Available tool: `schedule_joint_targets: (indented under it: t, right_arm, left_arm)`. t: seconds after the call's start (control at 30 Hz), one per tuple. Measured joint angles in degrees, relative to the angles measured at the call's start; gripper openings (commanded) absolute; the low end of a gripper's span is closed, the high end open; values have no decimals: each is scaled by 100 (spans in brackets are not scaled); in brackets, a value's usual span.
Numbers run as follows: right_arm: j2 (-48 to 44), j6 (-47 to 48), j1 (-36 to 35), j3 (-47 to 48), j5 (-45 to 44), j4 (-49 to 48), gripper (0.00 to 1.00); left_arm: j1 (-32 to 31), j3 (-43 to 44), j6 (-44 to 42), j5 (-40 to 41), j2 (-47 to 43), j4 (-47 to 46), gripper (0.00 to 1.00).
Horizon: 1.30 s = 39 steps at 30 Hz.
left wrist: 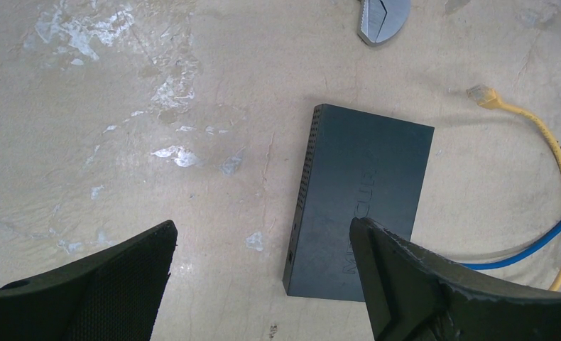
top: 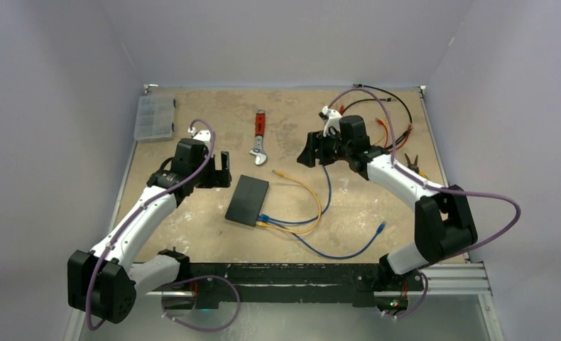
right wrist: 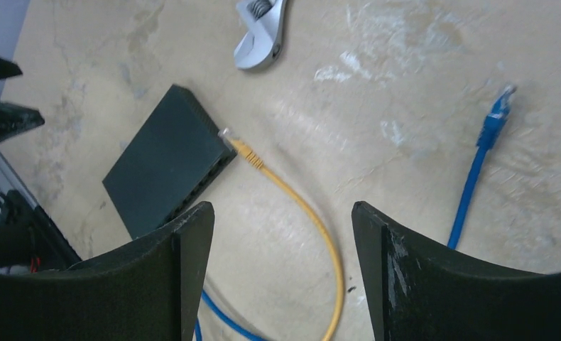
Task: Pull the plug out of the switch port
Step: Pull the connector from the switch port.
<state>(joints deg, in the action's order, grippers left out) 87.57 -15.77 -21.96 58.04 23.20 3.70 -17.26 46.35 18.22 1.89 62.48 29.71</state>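
The flat black switch (top: pixel 248 200) lies mid-table. Blue and yellow plugs (top: pixel 263 219) sit in the ports on its right long edge, at the near end. The yellow cable (top: pixel 307 195) loops to a loose end beside the switch, and the blue cable (top: pixel 349 252) trails off to the right. My left gripper (top: pixel 221 170) is open and empty, hovering just left of the switch's far end. In the left wrist view the switch (left wrist: pixel 366 192) lies past the open gripper (left wrist: pixel 263 227). My right gripper (top: pixel 309 149) is open and empty, up and right of the switch. In the right wrist view it (right wrist: pixel 281 209) hangs over the yellow cable (right wrist: pixel 302 213), with the switch (right wrist: pixel 167 160) to the left.
An adjustable wrench (top: pixel 260 138) lies beyond the switch. A clear compartment box (top: pixel 155 117) sits at the back left. Pliers (top: pixel 412 163) and red and black leads (top: pixel 395 121) lie at the back right. A loose blue plug (right wrist: pixel 498 106) lies on the right.
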Motion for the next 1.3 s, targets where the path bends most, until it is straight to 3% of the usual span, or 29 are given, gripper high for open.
schedule_joint_targets:
  t: [0.27,0.57,0.93,1.3]
  right_arm:
    - [-726,-42,-352,-772,-70,-70,75]
    - [-769,-243,-474,-1357,538,-501,75]
    - [-284,-868,-789,-2020,1589,-1550,72]
    - [623,-1292,-1185,-2061,1950,-2433,67]
  left_arm:
    - [0,0,2,2,129,-2,93]
    - [0,-17,225,-225,407,-13,93]
    - [0,-1016,1091,-1075,470,-769,92]
    - [0,-1353,1408,-1270,546,-1259,82]
